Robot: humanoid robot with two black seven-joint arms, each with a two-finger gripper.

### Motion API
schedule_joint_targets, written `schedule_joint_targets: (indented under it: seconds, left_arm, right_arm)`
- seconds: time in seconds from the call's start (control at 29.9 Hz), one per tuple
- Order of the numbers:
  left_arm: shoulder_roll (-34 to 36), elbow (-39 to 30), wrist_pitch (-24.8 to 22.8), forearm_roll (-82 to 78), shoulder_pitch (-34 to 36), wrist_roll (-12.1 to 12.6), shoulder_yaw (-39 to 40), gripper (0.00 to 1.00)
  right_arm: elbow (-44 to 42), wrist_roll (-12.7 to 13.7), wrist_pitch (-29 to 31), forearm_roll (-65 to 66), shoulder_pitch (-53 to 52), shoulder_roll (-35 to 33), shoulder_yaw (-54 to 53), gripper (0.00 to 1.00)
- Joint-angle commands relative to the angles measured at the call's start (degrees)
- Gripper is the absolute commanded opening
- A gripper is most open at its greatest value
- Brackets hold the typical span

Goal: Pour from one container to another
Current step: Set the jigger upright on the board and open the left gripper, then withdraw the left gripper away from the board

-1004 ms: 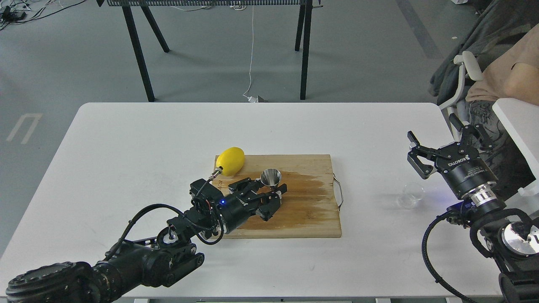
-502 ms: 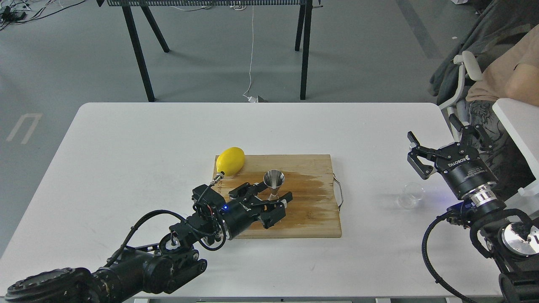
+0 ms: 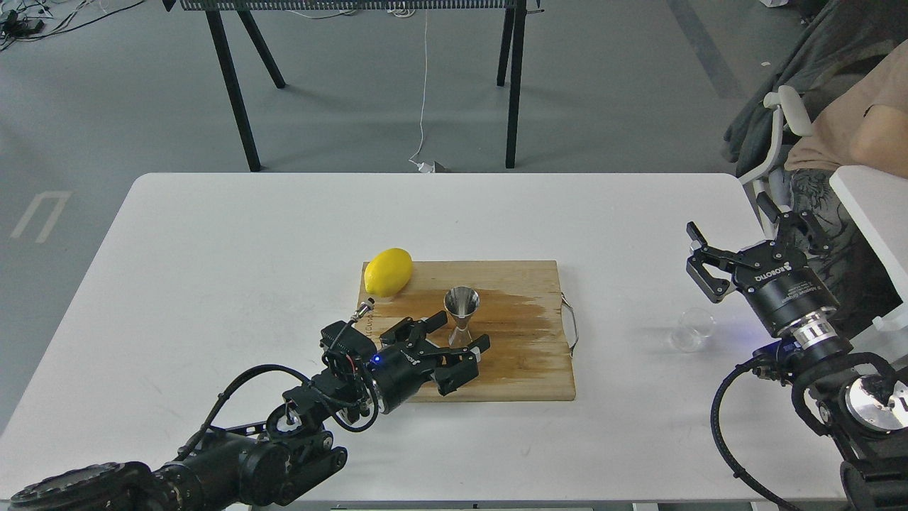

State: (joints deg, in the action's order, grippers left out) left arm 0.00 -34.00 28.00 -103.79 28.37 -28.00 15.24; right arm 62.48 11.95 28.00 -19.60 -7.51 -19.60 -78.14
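Observation:
The steel jigger (image 3: 461, 309) stands upright on the wooden cutting board (image 3: 525, 355), on a dark wet patch. My left gripper (image 3: 462, 339) lies low on the board just in front of the jigger. It is open, with its fingertips to either side of the jigger's foot and apart from it. The clear glass cup (image 3: 692, 331) stands on the white table (image 3: 248, 234) to the right of the board. My right gripper (image 3: 738, 231) hovers open above and just right of the cup, holding nothing.
A yellow lemon (image 3: 388, 271) rests on the board's far left corner. A wire loop handle (image 3: 571, 323) sticks out of the board's right side. A seated person and a chair (image 3: 787, 121) are beyond the table's right edge.
My left gripper held the tilted jigger, then opened and drew back toward me. The jigger now stands upright, slightly further right. The right arm and the cup have not moved.

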Motion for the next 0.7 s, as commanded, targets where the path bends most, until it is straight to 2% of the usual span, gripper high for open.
schedule_joint_targets:
  seconds: [0.0,0.44,0.54,0.67]
  left_arm:
    - [0.4,-0.2,0.0,0.0,-0.4,0.0,0.0,1.0]
    - [9.1,-6.3,0.0,1.1,-2.7,0.0,0.2,1.0]
    - [13.7,-11.7,0.0,2.4,-4.5,0.0,1.9,1.0]
    - [25.7,-22.9,0.0,8.4,-6.6,0.0,3.6,1.0]
  right_arm:
    - [0.0,0.0,0.0,0.0,0.0,0.0,0.0,0.99]
    - [0.1,0.0,0.0,-0.1,-0.1,0.1,0.1,0.99]
    - [0.3,0.0,0.0,-0.1,0.0,0.1,0.1,0.99]
    - [0.7,0.1,0.0,-0.2,0.1,0.0,0.2,0.99]
